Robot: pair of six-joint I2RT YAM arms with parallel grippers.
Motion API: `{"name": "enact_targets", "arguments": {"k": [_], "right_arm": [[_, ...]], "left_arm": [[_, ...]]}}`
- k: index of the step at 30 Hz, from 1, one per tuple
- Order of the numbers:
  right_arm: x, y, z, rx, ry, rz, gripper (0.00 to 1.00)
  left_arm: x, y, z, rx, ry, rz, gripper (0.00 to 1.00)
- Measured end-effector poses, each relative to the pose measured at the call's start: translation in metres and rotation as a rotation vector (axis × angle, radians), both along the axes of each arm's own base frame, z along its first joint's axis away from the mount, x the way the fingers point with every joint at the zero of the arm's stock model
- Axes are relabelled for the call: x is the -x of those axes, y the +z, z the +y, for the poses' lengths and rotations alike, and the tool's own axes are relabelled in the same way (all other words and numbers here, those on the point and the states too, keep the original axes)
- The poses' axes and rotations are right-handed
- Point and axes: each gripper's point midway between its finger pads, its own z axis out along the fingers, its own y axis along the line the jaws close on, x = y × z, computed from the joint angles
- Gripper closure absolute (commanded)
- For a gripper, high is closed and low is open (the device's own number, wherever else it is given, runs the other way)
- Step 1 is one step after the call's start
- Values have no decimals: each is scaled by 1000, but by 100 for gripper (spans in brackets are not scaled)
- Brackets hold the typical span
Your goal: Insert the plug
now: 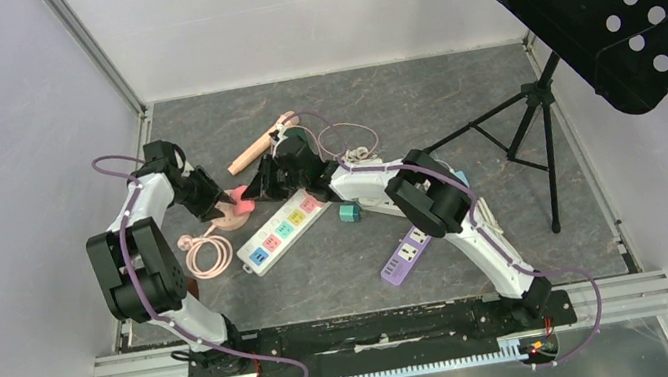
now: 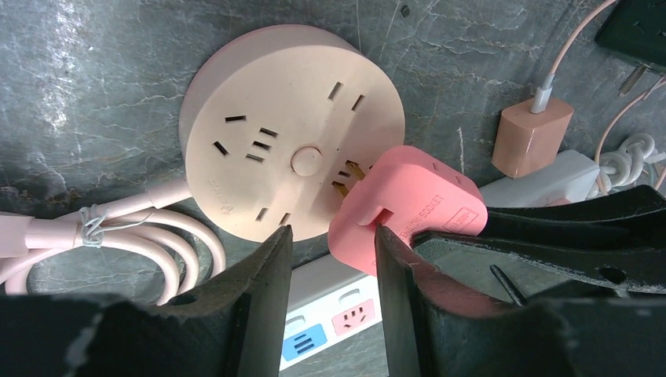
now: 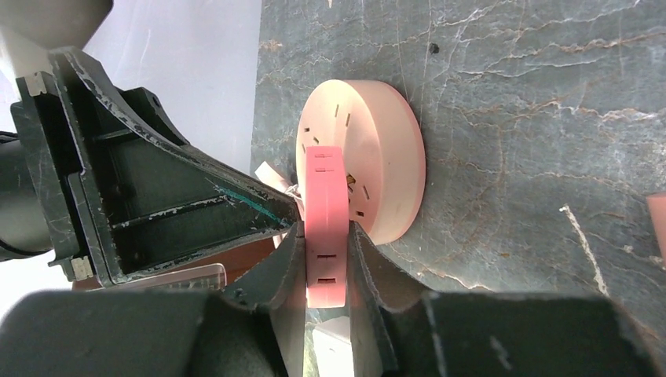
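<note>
The right gripper is clenched on the pink adapter plug, pinching its flat sides. It holds the plug on edge over the round pink socket hub, which lies on the stone-patterned table in the upper middle of the left wrist view. The plug's brass prongs point at the lower right part of the hub's face, close to a set of slots. Whether they have entered I cannot tell, and they look tilted rather than square to the face. That tilt is the first worry: pushed like this, the prongs would likely skid across the plastic or bend instead of seating. The second is the hub itself. It looks light and nothing pins it, so a sideways shove could slide it toward its coiled cable at the left. The left gripper stands with its jaws apart and nothing between them, hovering at the hub's near rim and the plug's corner, so it braces nothing. It also crowds the right fingers – a small correction by either arm could knock the two together or nudge the plug in its pinch. The white power strip lies just below at the bottom of that view, leaving little room to reposition.
</note>
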Motion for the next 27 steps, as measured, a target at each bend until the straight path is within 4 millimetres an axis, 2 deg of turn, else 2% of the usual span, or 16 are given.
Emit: {"name": "enact_targets", "arguments": {"k": [5, 10, 19, 27], "right_arm": [[-2, -2, 0, -13, -6, 8, 100], [-2, -3, 0, -22, -16, 27, 100], [-3, -4, -2, -52, -32, 74, 100], [-5, -4, -3, -71, -29, 96, 100]], "left_arm": [[0, 0, 0, -1, 0, 0, 70], [0, -1, 1, -1, 2, 1, 71], [-3, -4, -2, 20, -5, 0, 65], [-4, -3, -4, 33, -7, -8, 68]]}}
